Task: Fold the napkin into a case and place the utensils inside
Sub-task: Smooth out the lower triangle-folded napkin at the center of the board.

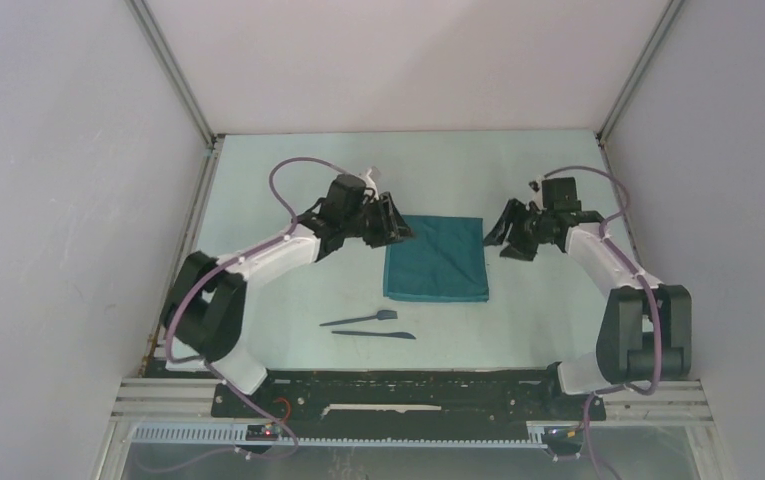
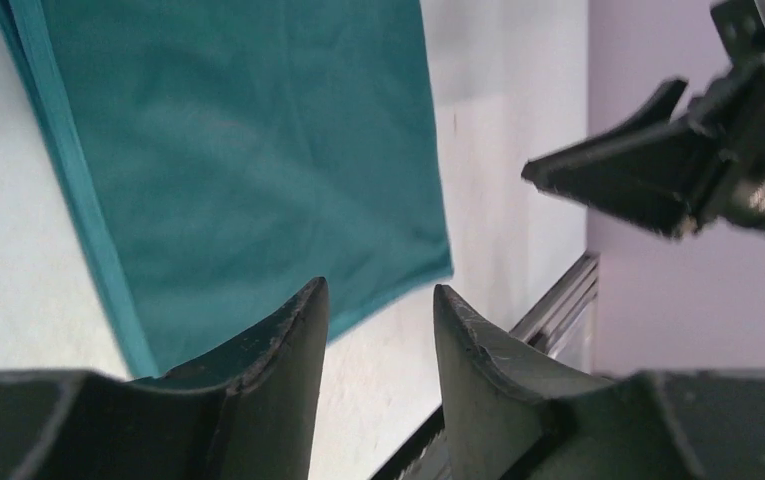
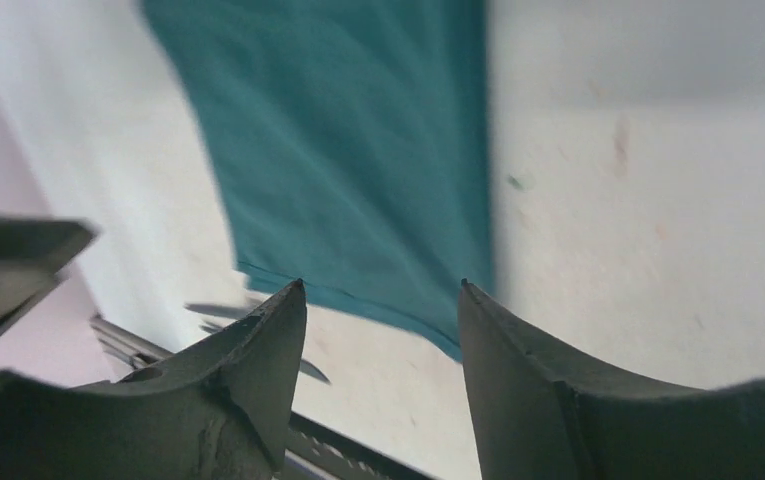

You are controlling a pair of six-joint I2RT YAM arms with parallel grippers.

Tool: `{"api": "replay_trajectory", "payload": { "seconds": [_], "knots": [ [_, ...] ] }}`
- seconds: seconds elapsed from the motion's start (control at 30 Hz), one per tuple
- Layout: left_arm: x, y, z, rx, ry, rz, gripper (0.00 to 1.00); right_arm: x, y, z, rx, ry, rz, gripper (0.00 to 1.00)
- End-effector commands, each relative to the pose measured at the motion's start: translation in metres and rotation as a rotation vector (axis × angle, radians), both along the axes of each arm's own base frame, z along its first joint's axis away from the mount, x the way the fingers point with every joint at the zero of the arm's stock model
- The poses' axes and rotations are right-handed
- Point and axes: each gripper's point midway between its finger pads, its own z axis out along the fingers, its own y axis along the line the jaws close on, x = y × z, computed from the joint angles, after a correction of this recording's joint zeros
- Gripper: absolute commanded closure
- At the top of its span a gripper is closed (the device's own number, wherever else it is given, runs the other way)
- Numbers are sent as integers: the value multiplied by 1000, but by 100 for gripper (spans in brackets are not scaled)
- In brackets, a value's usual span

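Note:
The dark teal napkin (image 1: pixel 438 258) lies flat on the table as a folded, roughly square piece. It also shows in the left wrist view (image 2: pixel 248 170) and the right wrist view (image 3: pixel 358 160). The utensils lie in front of it: the fork-like one (image 1: pixel 360 319) and the pointed knife (image 1: pixel 376 334), blurred in the right wrist view (image 3: pixel 220 312). My left gripper (image 1: pixel 398 228) is open and empty, just above the napkin's far left corner. My right gripper (image 1: pixel 498 238) is open and empty, just right of the napkin's far right corner.
A pale table (image 1: pixel 288 190) with grey walls on three sides. Metal rails run along the table's left edge (image 1: pixel 198 200) and right edge (image 1: pixel 613 170). A black base bar (image 1: pixel 408 392) crosses the near edge. My right gripper shows in the left wrist view (image 2: pixel 638 175).

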Motion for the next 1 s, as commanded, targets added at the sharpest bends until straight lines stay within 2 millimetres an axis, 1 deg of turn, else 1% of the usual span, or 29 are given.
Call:
{"api": "replay_trajectory", "payload": {
  "seconds": [0.0,0.03,0.07,0.1,0.17,0.23,0.33,0.43,0.47,0.57,0.67,0.83,0.93,0.97],
  "knots": [
    [61,-30,21,-237,-40,107,53,68,25,47,229,-261,3,35],
    [72,-34,17,-247,-37,114,53,78,31,51,309,-279,10,34],
    [81,-38,8,-248,-25,120,53,88,37,46,367,-274,11,34],
    [89,-42,2,-254,-5,123,53,100,42,48,415,-292,16,33],
    [104,-46,-8,-285,15,141,54,116,48,42,480,-272,26,33],
    [118,-44,-16,-303,24,170,53,129,53,38,534,-265,26,33],
    [139,-37,-28,-309,36,209,52,142,55,25,551,-252,24,33],
    [155,-29,-43,-329,62,256,51,147,56,8,558,-225,27,33],
    [158,-27,-51,-332,80,267,51,152,42,2,558,-222,-6,33],
    [163,-24,-72,-337,137,290,52,155,33,-14,558,-199,-31,33],
    [165,-19,-87,-342,166,315,52,156,28,-25,557,-182,-45,33],
    [170,-3,-104,-322,189,359,52,154,19,-44,525,-133,-90,34],
    [172,1,-111,-329,215,360,52,153,14,-56,511,-105,-114,35],
    [172,1,-113,-332,223,353,51,153,13,-56,509,-99,-116,36]
  ]
}}
